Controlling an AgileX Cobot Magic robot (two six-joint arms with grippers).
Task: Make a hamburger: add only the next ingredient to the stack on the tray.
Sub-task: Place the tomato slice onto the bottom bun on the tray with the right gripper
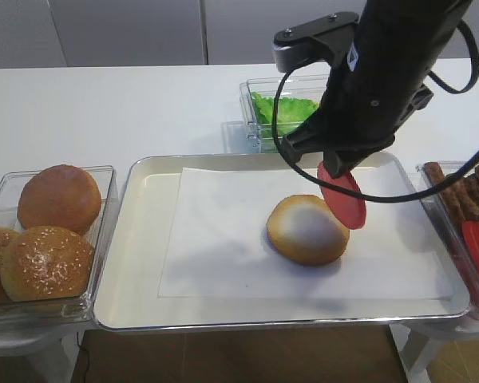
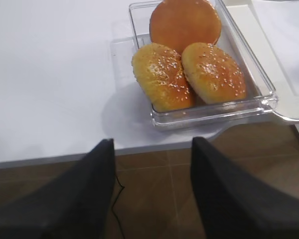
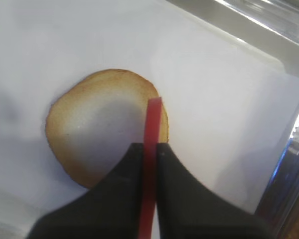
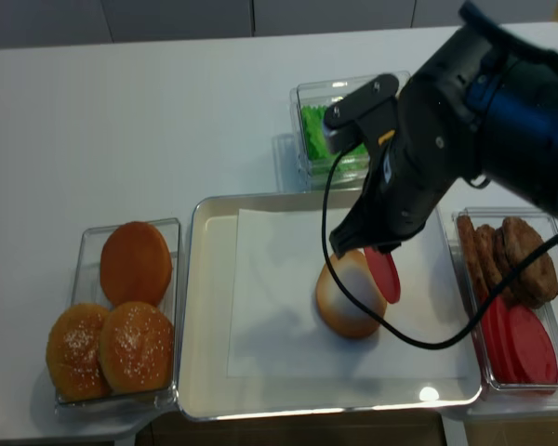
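The tomato slice [image 1: 343,195] hangs on edge between the pads of my right gripper [image 1: 335,167], which is shut on it. It hovers just above the right rim of the bun bottom half [image 1: 303,231], which lies on the white paper in the tray [image 1: 136,239]. In the right wrist view the red slice [image 3: 152,129] runs up between the closed fingers of the gripper [image 3: 149,145], over the bun's [image 3: 99,139] right edge. My left gripper [image 2: 152,142] is open and empty, above the table's front edge near the bun bin.
A clear bin of bun halves stands left of the tray. A bin of green lettuce [image 1: 283,112] sits behind the tray. At the right, a bin [image 4: 511,297] holds brown patties and more red slices.
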